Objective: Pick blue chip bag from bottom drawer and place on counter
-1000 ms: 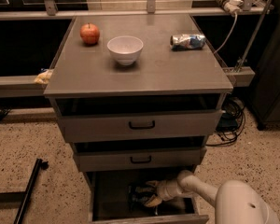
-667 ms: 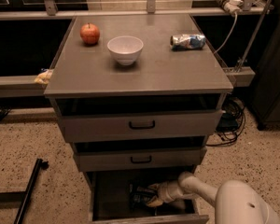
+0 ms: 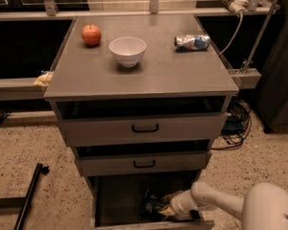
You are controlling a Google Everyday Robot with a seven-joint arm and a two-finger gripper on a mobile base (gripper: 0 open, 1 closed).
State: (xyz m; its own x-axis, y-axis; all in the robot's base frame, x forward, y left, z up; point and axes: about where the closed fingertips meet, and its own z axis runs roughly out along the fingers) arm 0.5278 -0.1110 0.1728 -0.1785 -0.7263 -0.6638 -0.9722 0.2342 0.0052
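The bottom drawer [image 3: 116, 199] is pulled open below two shallower drawers, its inside dark. The blue chip bag [image 3: 152, 206] lies in it as a dark glossy shape near the front middle. My gripper [image 3: 164, 209] reaches into the drawer from the right on the white arm [image 3: 216, 204] and is right at the bag. The counter [image 3: 173, 71] is the flat grey top of the cabinet above.
On the counter stand a red apple [image 3: 91, 34], a white bowl [image 3: 127, 51] and a silver-and-blue can [image 3: 192, 42]. The upper drawers [image 3: 145, 128] overhang the bottom one. Cables [image 3: 235, 123] lie right of the cabinet; a black bar [image 3: 30, 190] lies on the floor left.
The arm has shifted slightly inside the bottom drawer, staying at the bag. Nothing on the counter has moved.
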